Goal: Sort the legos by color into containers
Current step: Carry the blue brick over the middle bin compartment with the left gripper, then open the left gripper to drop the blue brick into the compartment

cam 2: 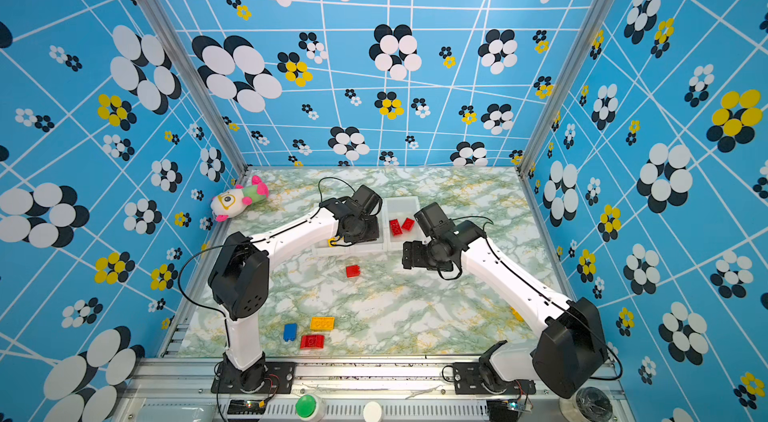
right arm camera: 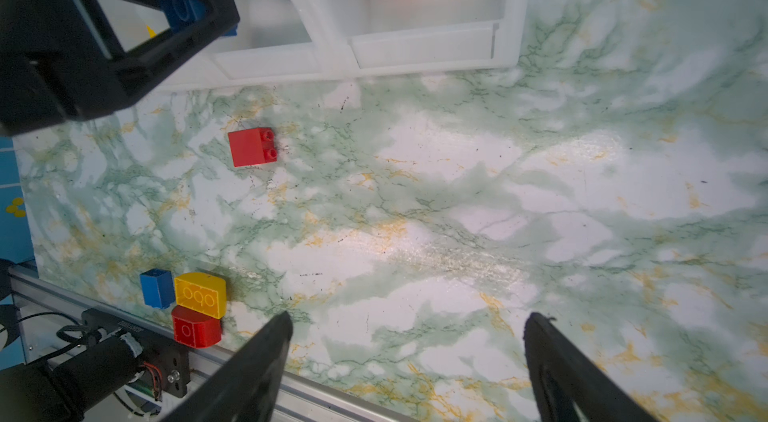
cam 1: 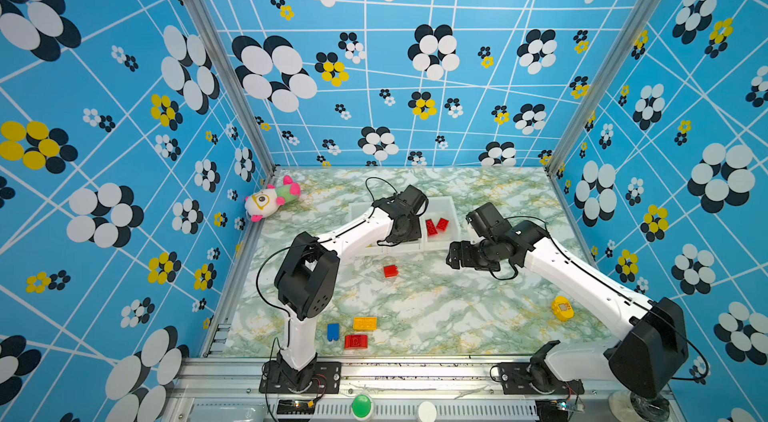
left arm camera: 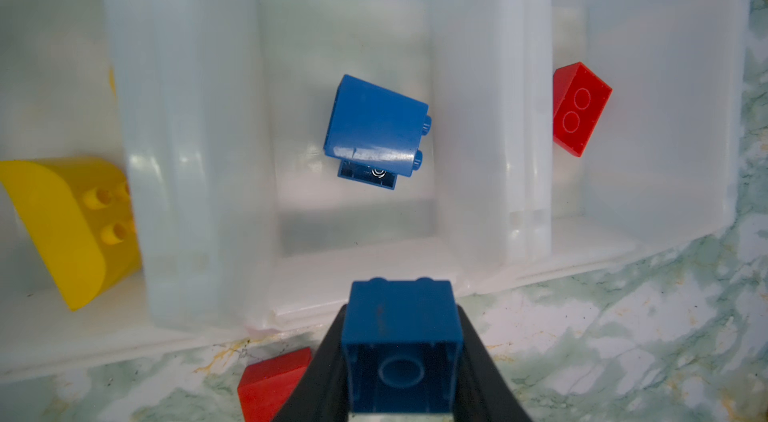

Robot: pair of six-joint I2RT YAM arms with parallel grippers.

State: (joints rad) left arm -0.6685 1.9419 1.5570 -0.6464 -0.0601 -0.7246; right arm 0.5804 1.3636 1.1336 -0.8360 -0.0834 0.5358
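Pinching a blue brick (left arm camera: 399,328) tight in the left claw (left arm camera: 401,308), right above the near wall of the middle bin (left arm camera: 365,266) of the containers (cam 1: 444,205). Not fully over the inside yet, by the look of it.

Could go wrong like this: letting go too soon, hitting the rim, bouncing out onto the surface (cam 1: 436,303). Might land by the loose red brick (left arm camera: 274,378) lying just below and behind the claw, outside the bins. Could also tip sideways into a wrong bin: a yellow brick (left arm camera: 70,229) in the bin to one side of the claw, a slanted red brick (left arm camera: 579,108) in the bin to the other side. Better to reach a little further forward before opening.

Lying straight ahead of the claw, down in the middle bin: a second blue brick (left arm camera: 376,129), on its side, with lots of room around it. No real block there, only the white wall to clear.

Holding nothing in the right claw (right arm camera: 407,341), spread wide, hovering over bare surface close beside the left claw. Could bump the left arm (cam 1: 357,229) if swung across.

Waiting far behind the left claw: a small blue brick (cam 1: 332,331), a flat yellow brick (cam 1: 365,323) and a round-topped red brick (cam 1: 355,342). Far behind the right claw, a round yellow piece (cam 1: 562,308). Off in the corner, well away from both claws, a plush toy (cam 1: 270,202), not for sorting.
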